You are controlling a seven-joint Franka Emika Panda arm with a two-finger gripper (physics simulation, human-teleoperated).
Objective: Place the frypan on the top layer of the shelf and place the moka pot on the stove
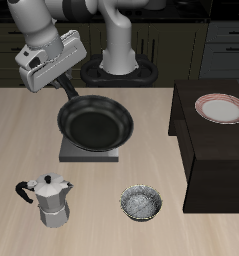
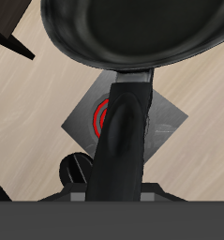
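Observation:
The black frypan [image 1: 94,123] hangs tilted in the air high above the grey stove [image 1: 83,153], hiding most of it. My gripper [image 1: 64,84] is shut on the pan's long handle [image 1: 72,95] at the end farther back. In the wrist view the handle [image 2: 123,131] runs from the gripper [image 2: 118,193] to the pan [image 2: 132,28], and the stove [image 2: 170,122] with its red coil [image 2: 102,118] lies well below. The silver moka pot [image 1: 51,199] stands upright near the table's front edge, apart from the stove. The dark shelf [image 1: 213,150] stands beside the stove.
A white plate with a pink rim [image 1: 222,108] lies on the shelf's top. A small silvery patterned bowl [image 1: 141,204] sits near the front edge between the moka pot and the shelf. The robot's base [image 1: 119,68] is at the back.

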